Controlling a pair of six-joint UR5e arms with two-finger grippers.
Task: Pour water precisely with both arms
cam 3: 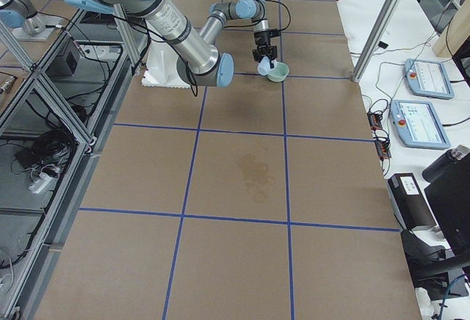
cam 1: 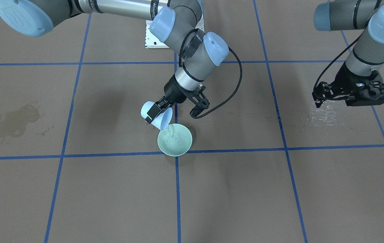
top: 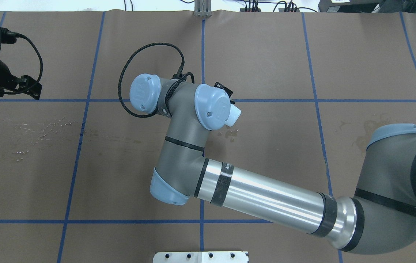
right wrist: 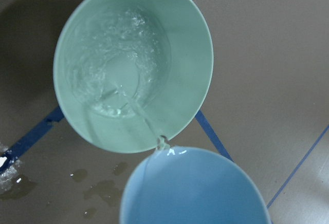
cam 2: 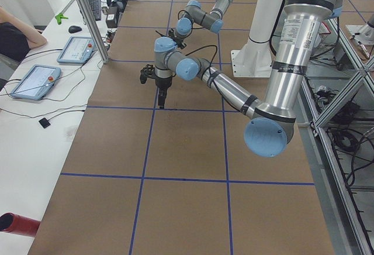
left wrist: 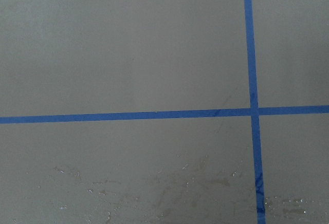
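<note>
My right gripper (cam 1: 156, 113) is shut on a pale blue cup (cam 1: 160, 118) and holds it tilted over a pale green bowl (cam 1: 175, 148) that stands on a blue tape crossing. In the right wrist view a thin stream of water (right wrist: 136, 112) runs from the cup's lip (right wrist: 190, 188) into the bowl (right wrist: 198, 70), where a shallow rippling pool lies. The overhead view shows only a bit of the cup (top: 233, 117); the arm hides the bowl. My left gripper (cam 1: 317, 99) hangs far off to the side over the table, fingers wide apart and empty.
Wet splashes (cam 1: 320, 116) glint on the brown paper under my left gripper and show in the left wrist view (left wrist: 195, 193). A dried stain (cam 1: 13, 121) lies on the other side. Small drops (right wrist: 103, 190) lie beside the bowl. The white pedestal (top: 200, 256) stands at the robot's edge.
</note>
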